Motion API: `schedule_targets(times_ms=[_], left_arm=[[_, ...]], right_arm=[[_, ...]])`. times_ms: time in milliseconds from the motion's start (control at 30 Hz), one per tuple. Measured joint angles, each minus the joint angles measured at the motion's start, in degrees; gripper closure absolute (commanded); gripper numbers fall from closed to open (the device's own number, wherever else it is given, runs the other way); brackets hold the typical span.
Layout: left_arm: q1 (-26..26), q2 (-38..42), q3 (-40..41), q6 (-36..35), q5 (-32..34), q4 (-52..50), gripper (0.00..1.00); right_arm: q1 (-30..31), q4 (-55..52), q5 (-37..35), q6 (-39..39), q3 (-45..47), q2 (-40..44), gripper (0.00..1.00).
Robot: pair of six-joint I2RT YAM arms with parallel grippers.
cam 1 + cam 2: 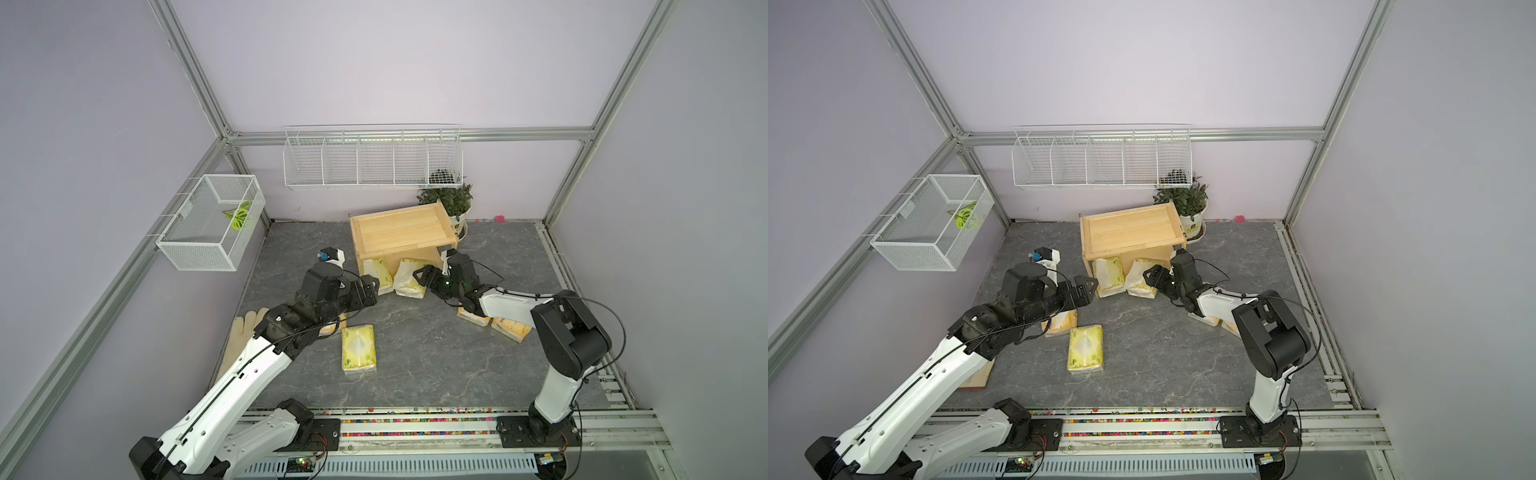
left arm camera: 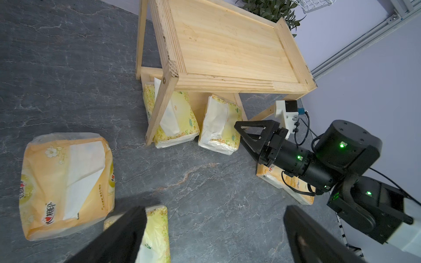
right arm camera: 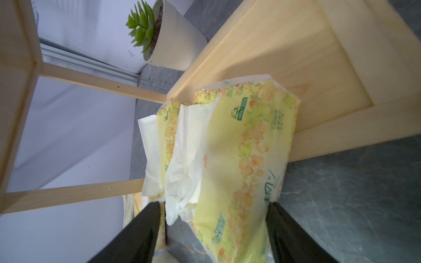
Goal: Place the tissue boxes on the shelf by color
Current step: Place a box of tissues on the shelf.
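Lilac walls (image 1: 395, 62), grey floor (image 1: 415, 353), perhaps stone, white wire baskets (image 1: 374, 162), potted plant (image 1: 451, 199)

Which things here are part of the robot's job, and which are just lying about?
Job: three lemon packs, three orange packs, shelf.
Lying about: glove, plant, two wire baskets.
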State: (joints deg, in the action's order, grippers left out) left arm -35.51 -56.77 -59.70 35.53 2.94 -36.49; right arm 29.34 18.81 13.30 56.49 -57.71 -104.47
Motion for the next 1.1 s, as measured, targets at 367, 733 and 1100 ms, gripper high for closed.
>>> schedule_targets(times_ms=[367, 733, 1100], left_arm=[[0.0, 0.7, 2.1, 0.5, -1.5, 1.1, 0.0], [0.0, 0.9, 2.4, 0.8, -2.4, 2.5, 0.0], [0.0, 1.0, 2.4, 0.8, -3.0, 3.0, 0.0]], right_arm=[[0.7, -0.7, 0.4, -1.1, -5.2, -5.1, 0.22], [0.7, -2.8, -2.8, -5.2, 0.3, 1.4, 0.21], [0.9, -3.3, -3.2, -6.4, -2.9, 0.2, 0.21]])
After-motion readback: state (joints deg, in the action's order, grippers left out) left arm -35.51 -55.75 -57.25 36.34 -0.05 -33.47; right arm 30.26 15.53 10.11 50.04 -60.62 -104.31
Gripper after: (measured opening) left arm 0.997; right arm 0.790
